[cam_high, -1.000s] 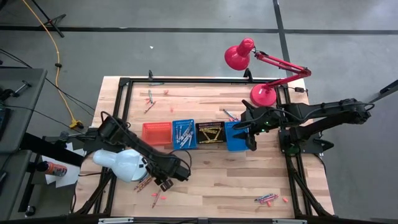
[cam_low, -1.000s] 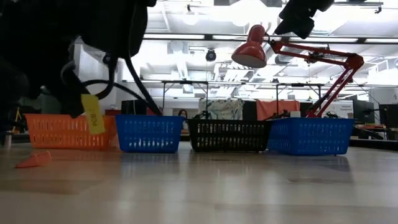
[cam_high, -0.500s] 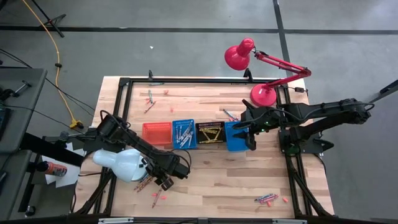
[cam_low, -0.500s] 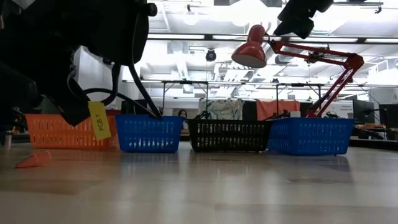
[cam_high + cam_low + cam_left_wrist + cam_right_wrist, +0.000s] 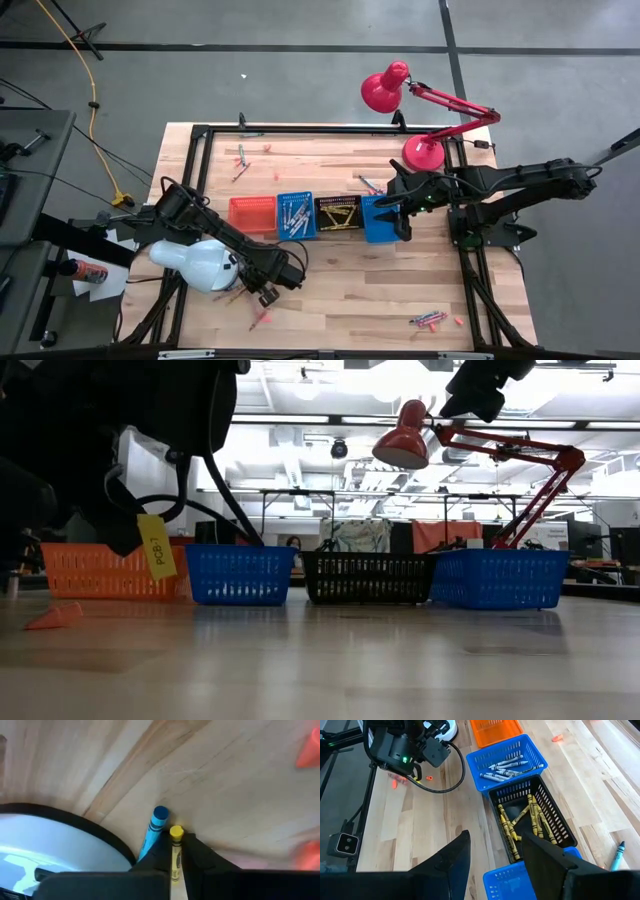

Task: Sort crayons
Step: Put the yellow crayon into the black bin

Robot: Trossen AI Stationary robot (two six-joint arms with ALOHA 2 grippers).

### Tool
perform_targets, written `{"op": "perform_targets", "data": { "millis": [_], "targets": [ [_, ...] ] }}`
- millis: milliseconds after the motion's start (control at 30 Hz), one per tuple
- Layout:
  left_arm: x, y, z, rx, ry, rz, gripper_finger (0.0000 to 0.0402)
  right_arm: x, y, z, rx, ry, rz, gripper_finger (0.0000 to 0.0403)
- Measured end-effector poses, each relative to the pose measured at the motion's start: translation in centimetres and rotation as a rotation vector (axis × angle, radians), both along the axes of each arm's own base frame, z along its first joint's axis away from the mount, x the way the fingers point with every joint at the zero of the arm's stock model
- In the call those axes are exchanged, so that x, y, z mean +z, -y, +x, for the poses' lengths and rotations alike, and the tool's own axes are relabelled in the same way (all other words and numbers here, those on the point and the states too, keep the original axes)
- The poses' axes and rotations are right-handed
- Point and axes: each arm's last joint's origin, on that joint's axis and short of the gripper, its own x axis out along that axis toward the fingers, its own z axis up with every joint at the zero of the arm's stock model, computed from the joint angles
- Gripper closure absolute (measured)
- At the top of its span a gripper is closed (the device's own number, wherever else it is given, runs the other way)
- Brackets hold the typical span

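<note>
Yellow crayon [image 5: 175, 851]: lying pinched between the fingers of the left gripper [image 5: 176, 857] at the near-left part of the table [image 5: 340, 290], beside the white lamp head [image 5: 195, 265]. The jaws, spread wide a second ago, are now pressing together on it. A blue crayon [image 5: 154, 829] is lying just beside it, outside the grip.

Loose crayons: pink pieces [image 5: 262, 318] are sitting near the front edge by the left gripper [image 5: 266, 294]; another cluster [image 5: 428, 320] is lying at the near right.

Baskets: the orange basket [image 5: 251, 213], blue basket [image 5: 295, 215], black basket [image 5: 530, 820] holding yellow crayons, and a second blue basket [image 5: 377, 218] are standing in a row mid-table.

Right gripper [image 5: 495, 850]: hovering spread and empty over that row.

Judgement: with the grasp just made, the lift and carry to the black basket likely comes next.
</note>
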Motion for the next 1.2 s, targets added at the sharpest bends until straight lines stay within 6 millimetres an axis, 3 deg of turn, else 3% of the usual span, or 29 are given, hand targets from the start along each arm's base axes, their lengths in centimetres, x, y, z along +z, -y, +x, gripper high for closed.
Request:
{"op": "perform_targets", "data": {
  "millis": [467,733,1000,1200],
  "targets": [
    [0.0,-0.1,-0.1,-0.031,0.001,-0.005,0.04,0.0,0.0,0.0,0.0,0.0,0.0,0.0233],
    [1.5,-0.4,-0.2,-0.05,0.069,0.037,0.0401,0.0,0.0,0.0,0.0,0.0,-0.001,0.0233],
    [5.4,-2.3,-0.4,-0.013,0.185,0.074,0.0401,0.0,0.0,0.0,0.0,0.001,-0.001,0.0233],
    [9.7,-4.3,-0.4,0.022,0.416,0.085,0.0401,0.0,0.0,0.0,0.003,0.005,-0.004,0.0233]
  ]
}}
